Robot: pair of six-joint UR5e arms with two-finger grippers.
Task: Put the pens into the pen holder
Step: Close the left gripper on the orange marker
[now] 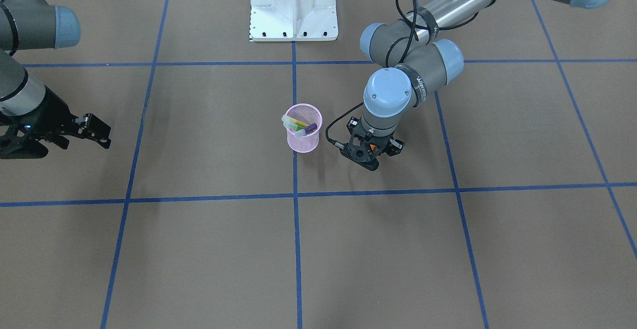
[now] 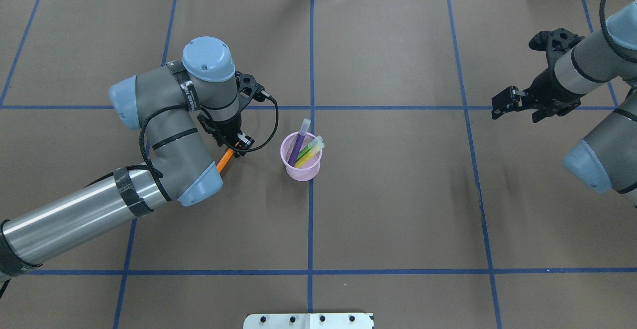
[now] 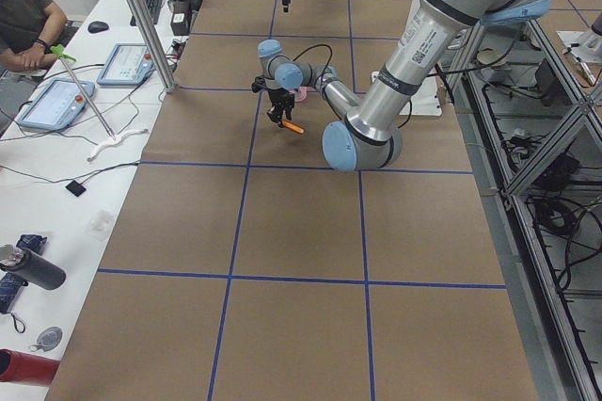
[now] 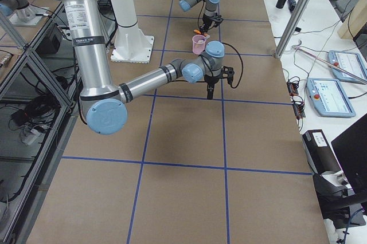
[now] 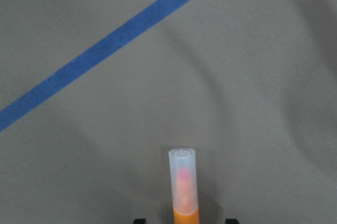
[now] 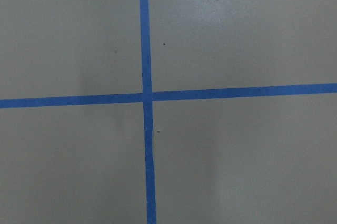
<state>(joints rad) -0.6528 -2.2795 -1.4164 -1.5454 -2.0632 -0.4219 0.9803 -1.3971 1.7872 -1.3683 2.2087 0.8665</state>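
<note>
The pink mesh pen holder [image 2: 301,165] [image 1: 303,141] stands near the table's middle, with the purple pen [image 2: 299,144], a green pen [image 2: 309,149] and a yellow pen [image 2: 307,157] leaning inside it. Just to its left in the overhead view, my left gripper [image 2: 237,148] [image 1: 371,154] points down, closing on the orange pen [image 2: 225,160]. That pen slants out below the fingers. In the left wrist view its whitish cap [image 5: 182,182] lies on bare brown table. My right gripper [image 2: 499,105] [image 1: 101,132] hovers far off to the side, open and holding nothing.
The robot's white base plate [image 1: 293,5] sits at the table's robot-side edge. Blue tape lines [image 6: 145,98] cross the brown table cover. A person [image 3: 23,15], tablets and bottles are on a side bench beyond the table's far edge.
</note>
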